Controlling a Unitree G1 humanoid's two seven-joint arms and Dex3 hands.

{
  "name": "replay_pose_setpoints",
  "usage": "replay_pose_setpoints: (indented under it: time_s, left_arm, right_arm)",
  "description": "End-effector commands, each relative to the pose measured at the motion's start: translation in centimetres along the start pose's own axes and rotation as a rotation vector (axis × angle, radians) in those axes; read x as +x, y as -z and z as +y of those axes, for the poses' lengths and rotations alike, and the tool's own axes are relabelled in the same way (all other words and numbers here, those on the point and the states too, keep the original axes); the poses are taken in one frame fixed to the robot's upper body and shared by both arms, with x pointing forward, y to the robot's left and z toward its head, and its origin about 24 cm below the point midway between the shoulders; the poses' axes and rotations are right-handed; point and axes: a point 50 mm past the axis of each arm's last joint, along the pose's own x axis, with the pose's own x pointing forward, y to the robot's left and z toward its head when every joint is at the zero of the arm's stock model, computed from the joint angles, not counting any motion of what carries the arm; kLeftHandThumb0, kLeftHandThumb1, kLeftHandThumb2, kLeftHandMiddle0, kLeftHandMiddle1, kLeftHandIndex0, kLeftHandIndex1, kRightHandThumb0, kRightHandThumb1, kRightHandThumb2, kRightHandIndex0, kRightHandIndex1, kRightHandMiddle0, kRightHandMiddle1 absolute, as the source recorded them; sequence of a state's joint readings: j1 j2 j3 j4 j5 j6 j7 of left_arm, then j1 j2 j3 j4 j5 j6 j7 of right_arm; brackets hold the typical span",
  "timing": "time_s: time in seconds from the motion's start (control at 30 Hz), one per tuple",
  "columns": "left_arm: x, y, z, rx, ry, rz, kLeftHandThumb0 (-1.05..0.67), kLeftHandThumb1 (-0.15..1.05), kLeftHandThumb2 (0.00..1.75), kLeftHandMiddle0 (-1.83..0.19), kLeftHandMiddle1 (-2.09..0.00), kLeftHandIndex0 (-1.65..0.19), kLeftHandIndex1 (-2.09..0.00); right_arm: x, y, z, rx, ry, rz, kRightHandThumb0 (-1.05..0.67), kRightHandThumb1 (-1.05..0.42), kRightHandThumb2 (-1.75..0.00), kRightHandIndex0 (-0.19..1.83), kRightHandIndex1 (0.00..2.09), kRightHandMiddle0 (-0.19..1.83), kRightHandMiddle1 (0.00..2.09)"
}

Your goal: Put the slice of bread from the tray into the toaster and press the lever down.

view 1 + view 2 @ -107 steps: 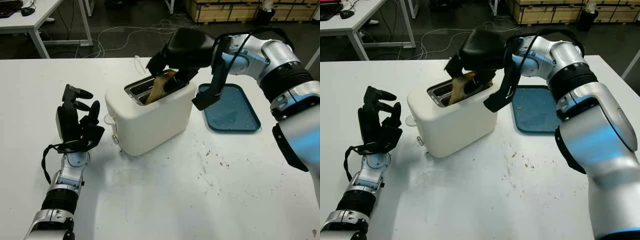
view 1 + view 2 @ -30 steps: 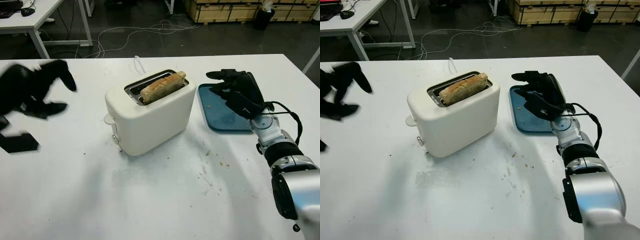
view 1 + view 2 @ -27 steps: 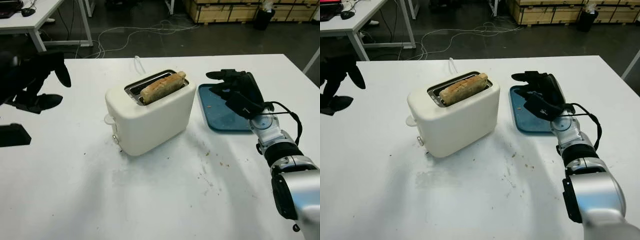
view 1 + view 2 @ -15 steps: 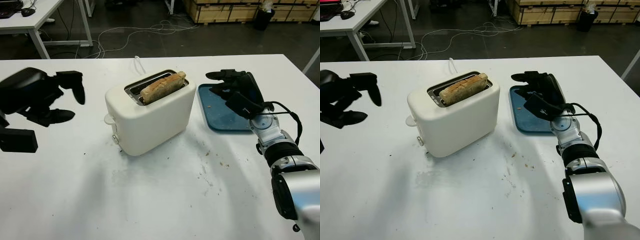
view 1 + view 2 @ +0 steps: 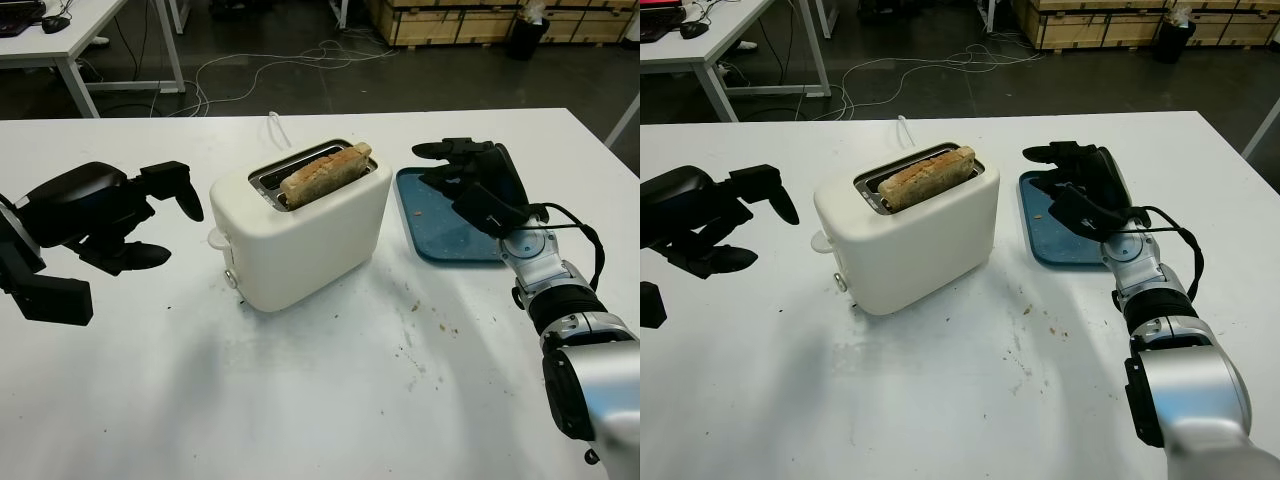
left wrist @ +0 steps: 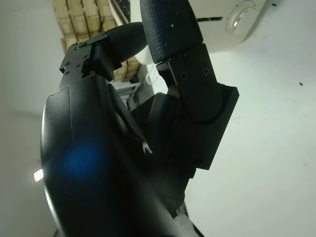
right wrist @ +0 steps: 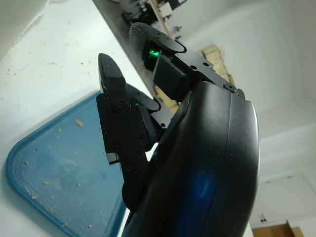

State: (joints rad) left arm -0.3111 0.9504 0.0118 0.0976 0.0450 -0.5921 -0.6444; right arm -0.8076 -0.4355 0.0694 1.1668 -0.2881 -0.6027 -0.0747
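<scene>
The brown slice of toasted-looking bread (image 5: 325, 174) already sits in one slot of the white plastic toaster (image 5: 300, 230), with its top edge poking up above the slot. The flat blue tray (image 5: 462, 235) beside the toaster has only crumbs on it. So the bread part looks done, and the job left is to push the lever down.

The black left hand (image 5: 110, 212) is in the air next to the toaster's short end. It holds nothing and its fingers are bent. The small white lever knob (image 5: 216, 238) sticks out from that short end, close to the hand.

The black right hand (image 5: 474, 184) is raised over the near edge of the tray. It holds nothing, and its fingers are bent too.

To press the lever well, the left hand should put one fingertip on top of the knob and push straight down. A sideways push could slide the toaster across the white table (image 5: 330, 400), so the push should be slow and steady until the bread sinks in.
</scene>
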Motion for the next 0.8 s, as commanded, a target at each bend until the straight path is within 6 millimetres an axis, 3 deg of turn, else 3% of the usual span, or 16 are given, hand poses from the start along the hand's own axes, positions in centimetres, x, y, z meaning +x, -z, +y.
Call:
replay_pose_setpoints:
  time_s: [0.0,0.23,0.53,0.77]
  left_arm:
    - [-0.3,0.0,0.2,-0.013,0.027,0.013,-1.05,0.92,0.77,-1.33,-1.75,0.00,-1.53]
    - [-0.3,-0.3,0.3,0.017,0.053,0.022,-1.05,0.92,0.79,-1.34,-1.75,0.00,-1.52]
    - [0.3,0.0,-1.5,0.058,0.073,0.035,-1.05,0.92,0.89,-1.56,-1.75,0.00,-1.21]
    - [0.5,0.1,-2.3,0.018,0.092,0.053,-1.05,0.92,0.84,-1.46,-1.75,0.00,-1.15]
  right_arm:
    - [-0.1,0.2,0.0,0.015,0.009,0.005,-0.20,-0.92,-0.03,0.97,0.25,0.95,0.01]
    - [-0.1,0.1,0.0,0.010,0.015,0.001,-0.17,-0.92,-0.02,0.97,0.25,0.95,0.01]
    - [-0.2,0.3,0.1,0.028,0.011,0.013,-0.17,-0.92,-0.03,0.97,0.24,0.95,0.00]
    - [-0.2,0.3,0.1,0.029,0.011,0.015,-0.17,-0.92,-0.03,0.98,0.24,0.95,0.00]
